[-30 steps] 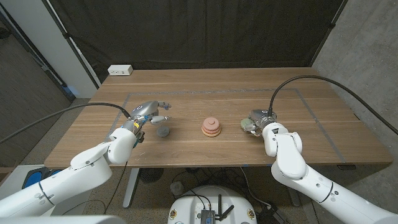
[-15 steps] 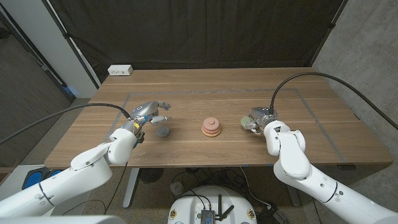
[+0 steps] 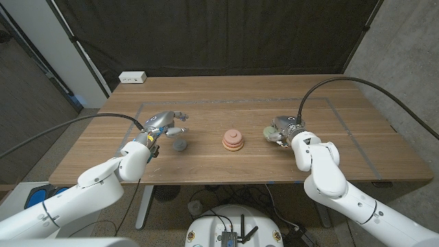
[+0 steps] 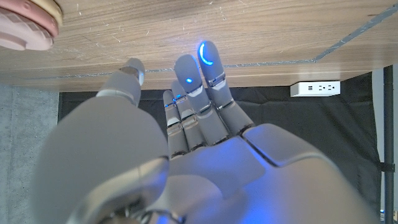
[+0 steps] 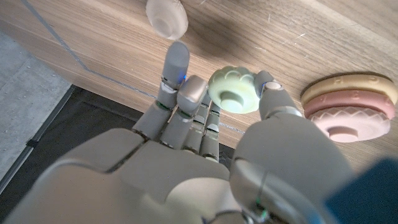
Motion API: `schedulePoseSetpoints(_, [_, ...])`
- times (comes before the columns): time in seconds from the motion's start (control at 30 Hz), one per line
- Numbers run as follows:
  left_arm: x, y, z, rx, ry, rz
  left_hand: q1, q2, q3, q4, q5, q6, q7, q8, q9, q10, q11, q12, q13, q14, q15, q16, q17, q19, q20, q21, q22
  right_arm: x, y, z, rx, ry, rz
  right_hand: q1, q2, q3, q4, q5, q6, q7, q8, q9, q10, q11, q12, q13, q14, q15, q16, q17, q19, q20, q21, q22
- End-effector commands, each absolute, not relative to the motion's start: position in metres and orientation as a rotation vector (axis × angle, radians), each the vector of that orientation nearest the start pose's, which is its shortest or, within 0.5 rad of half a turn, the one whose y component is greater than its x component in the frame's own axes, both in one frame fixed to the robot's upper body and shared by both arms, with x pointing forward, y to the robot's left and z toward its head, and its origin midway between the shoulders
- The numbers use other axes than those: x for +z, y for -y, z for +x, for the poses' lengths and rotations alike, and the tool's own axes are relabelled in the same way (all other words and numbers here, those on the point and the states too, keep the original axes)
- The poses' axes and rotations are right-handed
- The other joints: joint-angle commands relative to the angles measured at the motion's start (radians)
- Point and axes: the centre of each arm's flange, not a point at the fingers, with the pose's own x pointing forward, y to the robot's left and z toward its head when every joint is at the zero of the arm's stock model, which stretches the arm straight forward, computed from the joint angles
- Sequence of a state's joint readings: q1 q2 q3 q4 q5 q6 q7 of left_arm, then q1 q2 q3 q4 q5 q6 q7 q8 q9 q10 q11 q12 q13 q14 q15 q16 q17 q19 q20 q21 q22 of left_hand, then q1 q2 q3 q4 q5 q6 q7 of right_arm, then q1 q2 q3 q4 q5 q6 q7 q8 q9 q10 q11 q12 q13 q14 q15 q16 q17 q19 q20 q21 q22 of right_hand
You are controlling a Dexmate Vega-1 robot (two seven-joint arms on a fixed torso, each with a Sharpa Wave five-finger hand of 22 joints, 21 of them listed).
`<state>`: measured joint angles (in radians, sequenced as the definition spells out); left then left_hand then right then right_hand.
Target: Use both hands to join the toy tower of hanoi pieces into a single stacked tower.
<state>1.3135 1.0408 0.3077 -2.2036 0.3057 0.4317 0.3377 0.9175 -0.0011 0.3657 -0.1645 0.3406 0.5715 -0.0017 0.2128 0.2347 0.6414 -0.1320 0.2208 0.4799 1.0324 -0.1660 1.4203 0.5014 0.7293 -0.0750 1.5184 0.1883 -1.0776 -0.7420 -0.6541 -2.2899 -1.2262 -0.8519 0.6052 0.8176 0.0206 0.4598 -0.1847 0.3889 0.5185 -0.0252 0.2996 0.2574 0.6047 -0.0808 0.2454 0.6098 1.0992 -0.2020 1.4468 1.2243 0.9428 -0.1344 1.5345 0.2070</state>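
The right hand (image 3: 283,130) pinches a pale green disc (image 5: 233,91) between thumb and fingers, just right of the pink stack (image 3: 234,140) that stands at the table's (image 3: 226,96) centre. The left hand (image 3: 163,125) holds nothing, its fingers (image 4: 208,65) extended and slightly apart above the wood, with a grey piece (image 3: 180,145) just beside it; contact between them cannot be judged from the head view. In the right wrist view another, pale piece (image 5: 166,17) lies beyond the fingertips.

R hand (image 3: 282,130) w/ green piece (image 3: 268,133) lifted slightly, edged toward pink stack (image 3: 233,140).
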Motion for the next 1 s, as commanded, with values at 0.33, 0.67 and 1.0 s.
schedulePoseSetpoints(0.33, [-0.044,-0.279,0.49,0.195,0.581,1.204,0.0,0.003,0.006,0.001,0.005,0.013,-0.001,0.0,0.005,0.007,-0.003,-0.003,0.005,0.001,-0.054,0.001,0.002,0.006,-0.129,0.0,0.003,-0.04,0.168,0.477,-0.071,0.259,-1.62,0.015,0.044,0.039,0.024,0.009,0.078,-0.063,0.004,0.001,0.083,-0.075,-0.001,0.007,0.011,-0.015,0.013,0.004,0.01,-0.082,0.004,0.004])
schedulePoseSetpoints(0.67, [-0.046,-0.284,0.488,0.211,0.571,1.203,0.0,0.003,0.007,0.0,0.005,0.015,-0.002,0.0,0.006,0.008,-0.004,-0.004,0.005,0.002,-0.054,0.002,0.001,0.007,-0.13,0.001,0.003,-0.034,0.154,0.478,-0.043,0.32,-1.662,0.013,0.043,0.043,0.024,0.011,0.08,-0.063,0.004,0.0,0.086,-0.075,-0.004,0.011,0.012,-0.015,0.018,0.004,0.01,-0.082,0.003,0.003])
schedulePoseSetpoints(1.0, [-0.049,-0.291,0.485,0.231,0.565,1.193,0.001,0.002,0.009,0.0,0.005,0.017,-0.003,0.001,0.006,0.01,-0.001,-0.004,0.005,0.004,-0.054,0.004,0.001,0.007,-0.13,0.002,0.003,-0.029,0.141,0.476,-0.009,0.383,-1.678,0.011,0.042,0.046,0.023,0.013,0.082,-0.066,0.003,-0.001,0.088,-0.076,-0.006,0.012,0.013,-0.015,0.022,0.004,0.012,-0.082,0.003,0.003])
